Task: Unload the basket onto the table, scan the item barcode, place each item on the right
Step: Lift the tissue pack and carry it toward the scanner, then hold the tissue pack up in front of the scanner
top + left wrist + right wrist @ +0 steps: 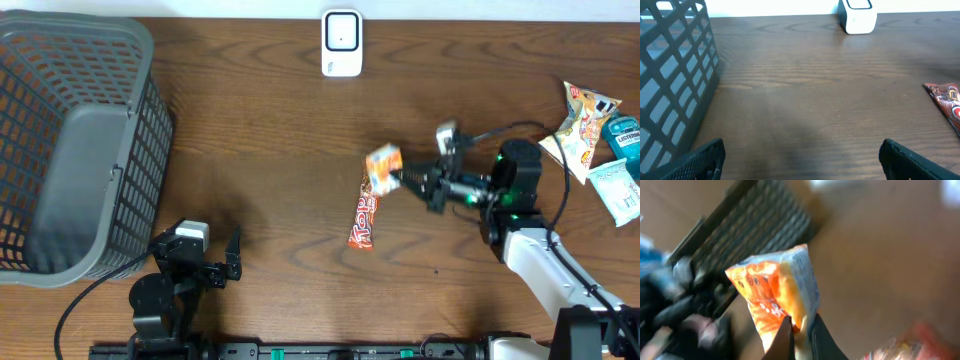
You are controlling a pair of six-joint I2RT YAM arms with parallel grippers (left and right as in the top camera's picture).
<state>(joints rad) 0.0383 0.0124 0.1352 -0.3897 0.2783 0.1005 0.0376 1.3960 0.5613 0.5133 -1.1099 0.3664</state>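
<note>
Orange packet [777,297] is pinched at its lower edge between the closed right fingers [785,341], held clear of the table [260,130]. Near these fingers lies a red bar [365,215]; the white scanner [342,43] stands well apart from them. The left fingers [700,157] are spread wide, holding nothing, with the basket [80,140] just beside them.

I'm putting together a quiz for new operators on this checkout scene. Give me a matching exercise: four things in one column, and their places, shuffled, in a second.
Things:
1. grey basket
2. white scanner
3. orange packet
4. long red wrapper

Places:
A. lying flat near the middle of the table
B. at the table's far edge
C. pinched in the right tool
D. at the table's left end

Pairs: 1-D; 2-B; 3-C; 4-A
</note>
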